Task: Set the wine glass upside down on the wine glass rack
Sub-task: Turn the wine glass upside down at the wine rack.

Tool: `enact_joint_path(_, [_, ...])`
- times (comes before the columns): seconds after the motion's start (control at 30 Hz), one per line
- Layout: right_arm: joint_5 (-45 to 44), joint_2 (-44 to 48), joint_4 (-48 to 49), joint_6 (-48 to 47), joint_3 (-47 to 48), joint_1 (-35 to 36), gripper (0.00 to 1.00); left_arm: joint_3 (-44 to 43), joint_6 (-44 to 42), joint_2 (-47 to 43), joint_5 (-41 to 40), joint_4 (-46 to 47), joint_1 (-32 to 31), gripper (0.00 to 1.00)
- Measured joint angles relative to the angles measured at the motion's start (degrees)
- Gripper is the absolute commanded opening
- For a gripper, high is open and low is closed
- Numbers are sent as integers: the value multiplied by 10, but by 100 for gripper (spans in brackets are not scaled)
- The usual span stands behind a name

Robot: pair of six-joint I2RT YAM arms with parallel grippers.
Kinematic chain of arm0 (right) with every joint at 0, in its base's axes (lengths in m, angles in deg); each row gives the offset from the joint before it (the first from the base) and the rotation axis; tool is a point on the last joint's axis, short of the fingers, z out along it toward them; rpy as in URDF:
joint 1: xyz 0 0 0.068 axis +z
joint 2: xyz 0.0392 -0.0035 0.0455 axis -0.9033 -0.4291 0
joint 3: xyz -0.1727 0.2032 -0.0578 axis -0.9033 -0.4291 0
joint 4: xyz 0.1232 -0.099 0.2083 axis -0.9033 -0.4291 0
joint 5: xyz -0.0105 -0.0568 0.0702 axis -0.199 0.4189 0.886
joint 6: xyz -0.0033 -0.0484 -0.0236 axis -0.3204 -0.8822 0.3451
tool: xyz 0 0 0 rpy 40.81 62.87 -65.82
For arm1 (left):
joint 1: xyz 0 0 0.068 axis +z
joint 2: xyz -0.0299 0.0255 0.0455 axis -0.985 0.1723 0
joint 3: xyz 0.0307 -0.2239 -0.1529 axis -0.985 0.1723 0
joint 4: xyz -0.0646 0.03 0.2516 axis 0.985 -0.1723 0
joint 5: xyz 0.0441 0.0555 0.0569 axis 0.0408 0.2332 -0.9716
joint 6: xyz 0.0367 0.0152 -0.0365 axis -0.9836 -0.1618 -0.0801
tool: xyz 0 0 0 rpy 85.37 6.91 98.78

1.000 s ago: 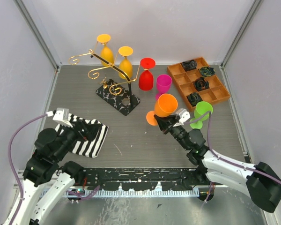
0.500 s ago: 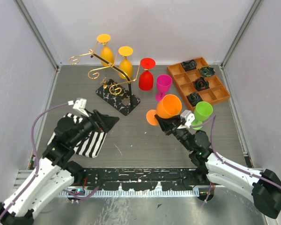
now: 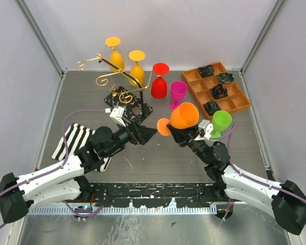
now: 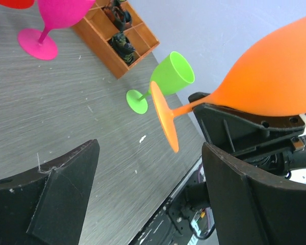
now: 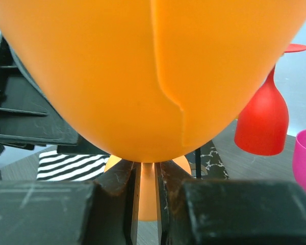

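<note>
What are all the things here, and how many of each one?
rack: one, gold wire on a black-and-white base, back left of the table
yellow glasses: two, hanging upside down on the rack
red glass: one, hanging upside down at the rack's right end
pink glass: one, standing beside the red one
green glass: one, standing near the right arm
orange glass: one, tilted in the air
tray: one, orange, back right
black things: four, in the tray's boxes
cloth: one, black-and-white stripes, front left
left fingers: open, near the orange glass's foot
right fingers: shut on the orange glass's stem
</note>
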Motion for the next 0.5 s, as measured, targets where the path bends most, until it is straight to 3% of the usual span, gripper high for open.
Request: enact_joint_path(0.5, [20, -28, 66, 45, 0, 0, 1, -40, 33, 88, -14, 82, -19, 46])
